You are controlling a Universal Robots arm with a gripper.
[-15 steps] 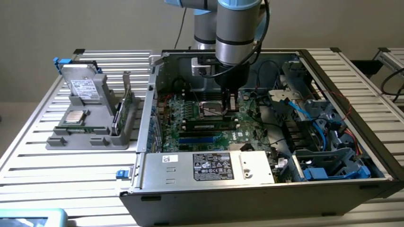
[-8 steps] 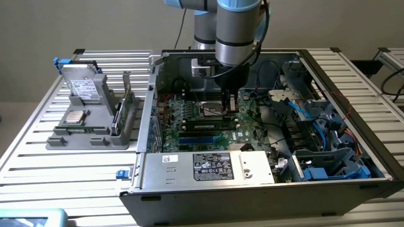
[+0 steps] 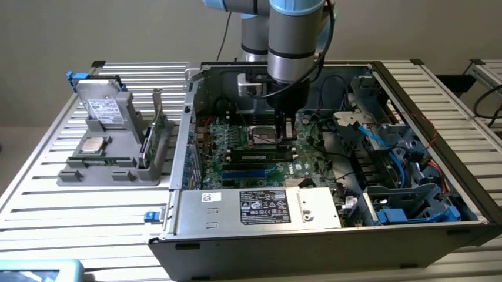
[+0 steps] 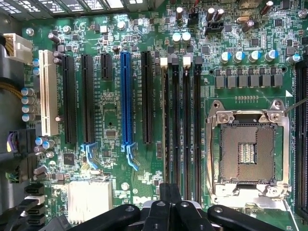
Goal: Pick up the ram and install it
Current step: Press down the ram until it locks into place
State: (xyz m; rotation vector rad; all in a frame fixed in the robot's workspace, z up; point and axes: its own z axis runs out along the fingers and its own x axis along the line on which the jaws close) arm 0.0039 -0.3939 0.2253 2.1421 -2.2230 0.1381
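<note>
A desk [image 3: 47, 205] of silver slats stands before a plain beige wall. On it, at the exterior view's left, is a grey holder [image 3: 94, 173]. An expansion card stands on its long edge in this holder, on the side next to the case [image 3: 314, 235], and nothing grips it. In the same holder a drive [image 3: 104, 108] leans at the back, and a square silver chip [image 3: 96, 145] lies flat in front of it.

The case lies open on the desk just beside the holder, with the green board [image 4: 110, 115] facing up. The arm [image 3: 290, 35] comes down into the case from above, over the end of the ram in its slot. Its jaws are pressed together and hang over the board, near the end of the long black memory slots [image 4: 185, 125]. I cannot tell if they touch the board.

Beside these slots sits the open socket [image 4: 248, 151] in its metal frame. On the other side of them are a blue slot [image 4: 126, 101] and, further away, a white slot [image 4: 46, 91]. A metal box [image 3: 263, 207] with a white label lies at the near edge of the case, and blue cables [image 3: 368, 132] run at the exterior view's right.
</note>
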